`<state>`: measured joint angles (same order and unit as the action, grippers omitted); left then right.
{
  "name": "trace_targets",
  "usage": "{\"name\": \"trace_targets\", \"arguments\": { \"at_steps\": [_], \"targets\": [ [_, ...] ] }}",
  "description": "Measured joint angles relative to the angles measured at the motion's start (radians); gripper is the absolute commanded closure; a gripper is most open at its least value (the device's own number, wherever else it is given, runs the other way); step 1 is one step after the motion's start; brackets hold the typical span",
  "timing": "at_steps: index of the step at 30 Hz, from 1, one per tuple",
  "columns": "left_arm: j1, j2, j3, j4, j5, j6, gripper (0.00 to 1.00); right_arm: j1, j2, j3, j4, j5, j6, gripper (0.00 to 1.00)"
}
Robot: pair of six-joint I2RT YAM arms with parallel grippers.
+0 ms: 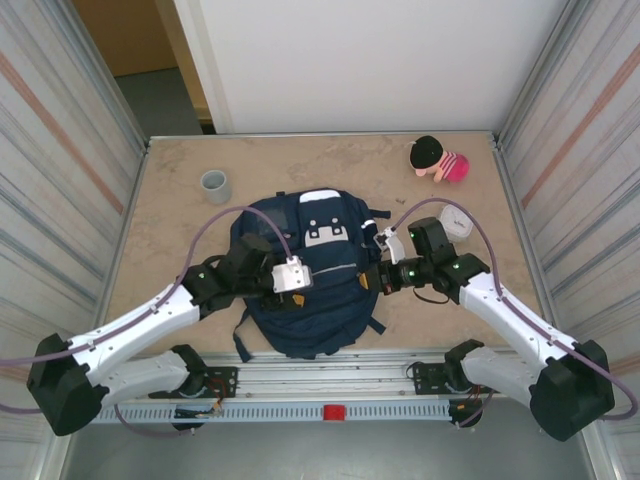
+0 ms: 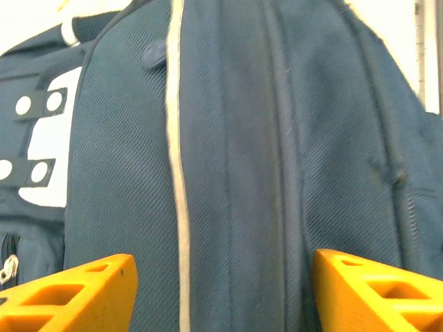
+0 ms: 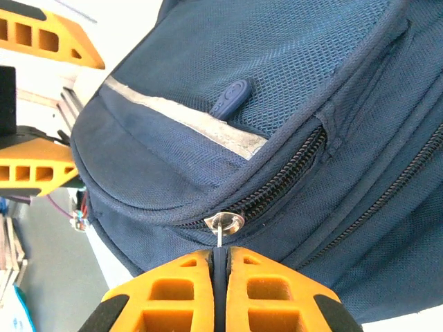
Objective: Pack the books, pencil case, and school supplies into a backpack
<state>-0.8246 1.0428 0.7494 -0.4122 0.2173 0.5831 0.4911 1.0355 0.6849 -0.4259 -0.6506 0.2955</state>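
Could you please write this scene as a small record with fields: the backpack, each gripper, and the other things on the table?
backpack: lies in the middle of the table, front pocket up
left gripper: open, over the backpack's front, holding nothing
right gripper: shut on the zipper pull at the backpack's side
grey cup: upright, beyond the backpack to the left
plush toy: near the far right corner
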Motion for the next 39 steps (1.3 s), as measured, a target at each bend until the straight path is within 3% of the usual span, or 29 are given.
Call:
{"name": "trace_targets", "arguments": {
  "at_steps": [3,8,13,16,18,26,35,37,38,39],
  "targets": [
    [-0.103,0.069,0.069,0.011,-0.048,-0.040,0.23,0.013,0.000,-0.002,0.003,0.020,0.010,1.00],
    [-0.196,0.248,0.193,0.090,-0.113,-0.112,0.31,0.019,0.000,-0.002,0.004,0.030,0.010,1.00],
    [-0.196,0.382,0.233,0.149,-0.159,-0.160,0.66,0.015,0.000,-0.002,0.002,0.037,0.010,1.00],
    [-0.203,0.414,0.248,0.148,-0.161,-0.163,0.92,-0.017,0.000,-0.003,-0.015,0.058,0.011,1.00],
    [-0.203,0.413,0.253,0.153,-0.164,-0.161,1.00,-0.043,0.000,-0.003,-0.016,0.067,0.013,1.00],
    [-0.197,0.320,0.154,0.245,-0.134,-0.090,1.00,-0.083,0.034,-0.003,0.052,0.059,0.057,1.00],
    [-0.171,0.268,0.105,0.243,-0.079,-0.011,1.00,-0.101,0.185,0.029,0.129,-0.025,0.066,1.00],
    [-0.167,0.268,0.105,0.233,-0.084,-0.010,0.84,-0.101,0.199,0.032,0.135,-0.035,0.065,1.00],
    [-0.168,0.268,0.105,0.233,-0.087,-0.012,0.74,-0.101,0.200,0.032,0.135,-0.036,0.064,0.91],
    [-0.168,0.267,0.105,0.228,-0.084,-0.019,0.58,-0.101,0.199,0.032,0.135,-0.019,0.063,0.77]
  ]
}}
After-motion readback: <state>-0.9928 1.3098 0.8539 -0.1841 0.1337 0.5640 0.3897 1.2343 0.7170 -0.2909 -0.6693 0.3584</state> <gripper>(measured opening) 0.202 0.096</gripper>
